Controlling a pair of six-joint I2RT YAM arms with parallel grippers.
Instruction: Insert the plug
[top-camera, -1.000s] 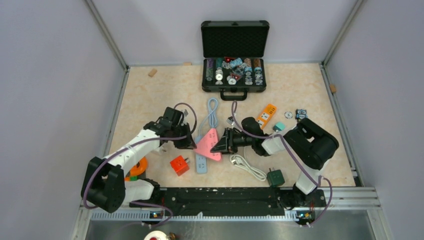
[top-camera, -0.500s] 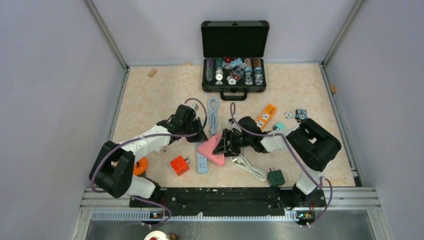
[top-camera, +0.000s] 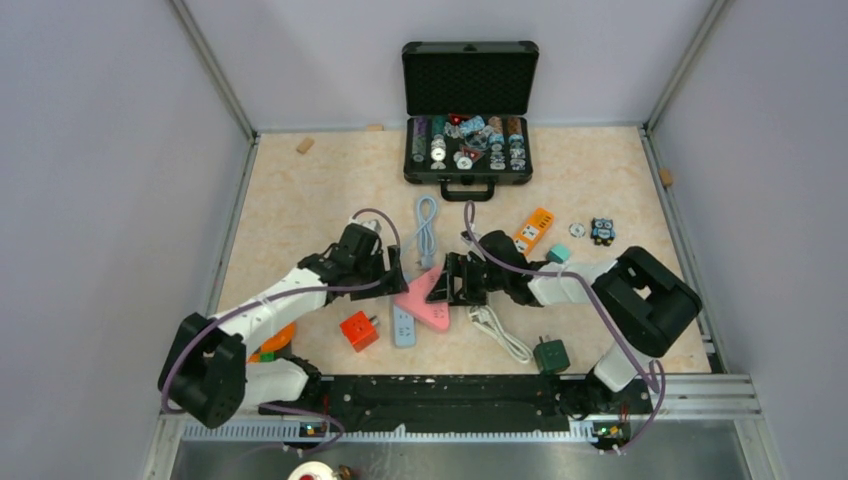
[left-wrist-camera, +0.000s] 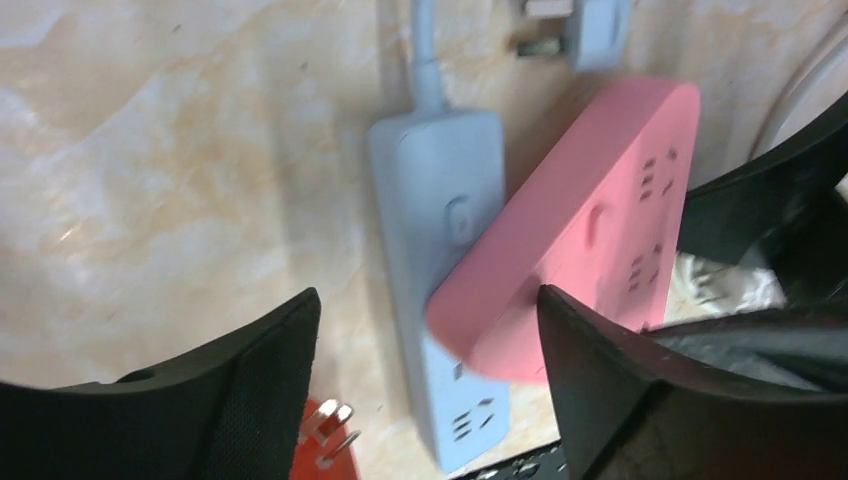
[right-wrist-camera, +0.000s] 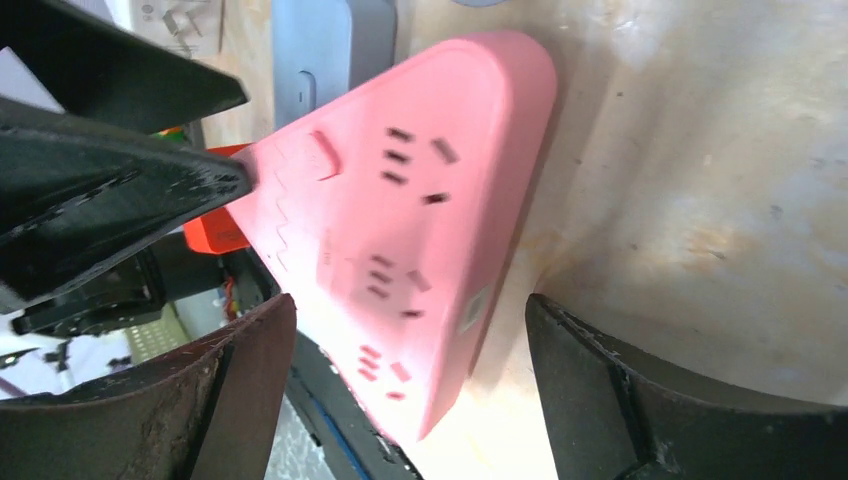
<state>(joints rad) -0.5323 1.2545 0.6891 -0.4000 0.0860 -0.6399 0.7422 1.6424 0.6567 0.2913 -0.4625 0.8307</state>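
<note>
Centrally on the desk, a beige, marble-patterned surface, lies the pink power strip: smooth matte plastic, a triangle with rounded corners, its top face carrying several groups of socket slots. One corner overlaps a light-blue power strip, a long, rounded bar with an oval button and a cord leaving its far end. The light-blue plug, metal prongs showing, lies flat on the desk just beyond the pink strip, in no socket. Left pincer is spread wide and holds nothing; in its wrist view the left-hand black finger is clear of the two strips, the right-hand one covers part of the pink strip. Right pincer is likewise spread wide and unloaded, its fingers either side of the pink strip's corner; contact cannot be judged. An orange-red cube adapter sits near the blue strip, a white cable right of the pink one. A pale label on the pink strip's side is too blurred to read.
</note>
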